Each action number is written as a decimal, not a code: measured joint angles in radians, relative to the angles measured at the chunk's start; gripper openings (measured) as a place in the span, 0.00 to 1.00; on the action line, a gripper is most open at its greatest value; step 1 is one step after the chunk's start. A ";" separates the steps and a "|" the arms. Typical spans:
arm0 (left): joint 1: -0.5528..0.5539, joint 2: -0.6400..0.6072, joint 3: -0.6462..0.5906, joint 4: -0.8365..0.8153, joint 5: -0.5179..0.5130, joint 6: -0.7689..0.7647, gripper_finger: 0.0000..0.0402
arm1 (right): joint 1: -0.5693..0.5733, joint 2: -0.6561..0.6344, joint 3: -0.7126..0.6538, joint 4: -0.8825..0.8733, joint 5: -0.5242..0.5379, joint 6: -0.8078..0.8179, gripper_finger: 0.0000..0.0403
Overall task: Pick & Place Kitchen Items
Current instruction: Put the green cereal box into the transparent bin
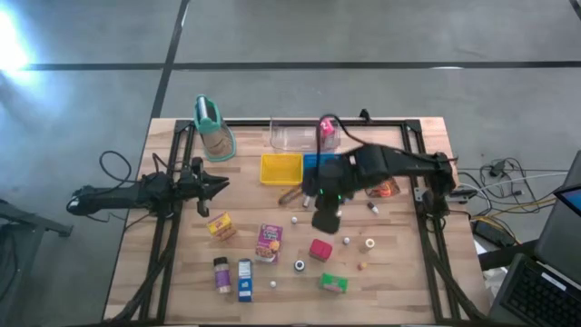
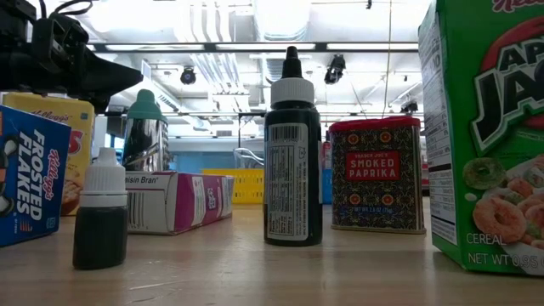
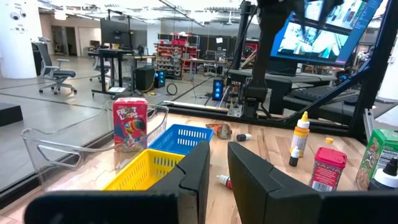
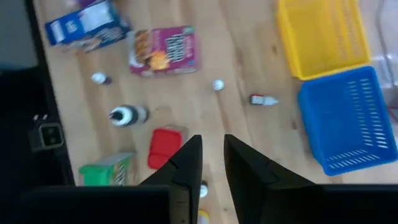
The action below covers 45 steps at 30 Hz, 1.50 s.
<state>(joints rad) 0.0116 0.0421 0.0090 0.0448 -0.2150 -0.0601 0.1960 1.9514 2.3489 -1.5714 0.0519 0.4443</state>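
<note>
Kitchen items lie scattered on the wooden table: a yellow carton [image 1: 221,225], a pink carton [image 1: 269,241], a blue carton [image 1: 245,280], a green carton [image 1: 333,283], a red paprika tin [image 1: 320,250], an orange pouch [image 1: 386,188] and small white pieces. My right gripper [image 4: 212,140] hangs high over the middle of the table [image 1: 325,218], pointing steeply down. Its fingers stand a narrow slit apart and hold nothing. The red tin [image 4: 165,148] lies below it. My left gripper [image 3: 217,146] rests level at the table's left [image 1: 222,186], slightly open and holding nothing.
A yellow tray [image 1: 281,168] and a blue tray [image 1: 318,163] sit at the far middle. Behind them a clear bin [image 1: 295,136] holds a pink-red carton [image 3: 129,124]. A tan container with a teal top [image 1: 213,127] lies at the far left. A dark bottle [image 4: 127,115] lies near the tin.
</note>
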 joint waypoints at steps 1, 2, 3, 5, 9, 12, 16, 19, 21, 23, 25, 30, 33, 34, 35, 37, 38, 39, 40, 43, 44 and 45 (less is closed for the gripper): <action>0.000 0.000 0.000 0.000 0.000 0.000 0.16 | 0.021 0.000 0.000 0.000 0.001 0.001 0.13; 0.000 0.000 0.000 0.000 0.000 0.000 0.16 | 0.041 0.000 0.000 0.000 0.001 0.004 0.13; 0.000 0.000 0.000 0.000 0.000 0.000 0.16 | 0.060 0.000 0.000 0.000 0.001 0.009 0.12; 0.000 0.000 0.000 0.000 0.000 0.000 0.16 | 0.100 0.000 -0.001 0.000 0.001 0.026 0.12; 0.000 0.000 0.000 0.000 0.000 0.000 0.16 | 0.173 0.000 -0.009 0.001 0.001 0.103 0.15; 0.000 0.000 0.000 0.000 0.000 0.000 0.16 | 0.232 -0.001 -0.028 0.002 0.002 0.185 0.22; 0.000 0.000 0.000 0.000 0.000 0.000 0.16 | 0.307 -0.001 -0.085 0.001 0.001 0.307 0.32; 0.000 0.000 0.000 0.000 0.000 0.000 0.16 | 0.351 -0.001 -0.128 0.017 0.003 0.373 0.40; 0.000 0.000 0.000 0.000 0.000 0.000 0.16 | 0.376 -0.001 -0.154 0.042 0.019 0.395 0.45; 0.000 0.000 0.000 0.000 0.000 0.000 0.16 | 0.395 0.000 -0.177 0.064 0.040 0.416 0.49; 0.000 0.000 0.000 0.000 0.000 0.000 0.16 | 0.405 -0.001 -0.204 0.100 0.043 0.432 0.53; 0.000 0.000 0.000 0.000 0.000 0.000 0.16 | 0.415 0.000 -0.272 0.159 0.045 0.475 0.62; 0.000 0.000 0.000 0.000 0.000 0.000 0.16 | 0.415 0.000 -0.320 0.184 0.031 0.492 0.67; 0.000 0.000 0.000 0.000 0.000 0.000 0.16 | 0.415 0.000 -0.336 0.195 0.026 0.496 0.68; 0.000 0.000 0.000 0.000 0.000 0.000 0.16 | 0.415 0.000 -0.353 0.215 0.021 0.498 0.69; 0.000 0.000 0.000 0.000 0.000 0.000 0.16 | 0.415 0.000 -0.381 0.246 0.008 0.495 0.71; 0.000 0.000 0.000 0.000 0.000 0.000 0.16 | 0.415 0.000 -0.392 0.252 0.002 0.494 0.72; 0.000 0.000 0.000 0.000 0.000 0.000 0.16 | 0.415 0.001 -0.403 0.261 0.000 0.494 0.72; 0.000 0.000 0.000 0.000 0.000 0.000 0.16 | 0.415 0.001 -0.414 0.277 -0.001 0.494 0.73; 0.000 0.000 0.000 0.000 0.000 0.000 0.16 | 0.415 0.000 -0.446 0.320 -0.007 0.493 0.75; 0.000 0.000 0.000 0.000 0.000 0.000 0.16 | 0.415 0.001 -0.455 0.328 -0.010 0.491 0.76; 0.000 0.000 0.000 0.000 0.000 0.000 0.16 | 0.415 0.001 -0.463 0.336 -0.010 0.491 0.76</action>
<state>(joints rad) 0.0114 0.0419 0.0092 0.0447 -0.2150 -0.0601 0.6109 1.9522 1.8863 -1.2357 0.0418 0.9354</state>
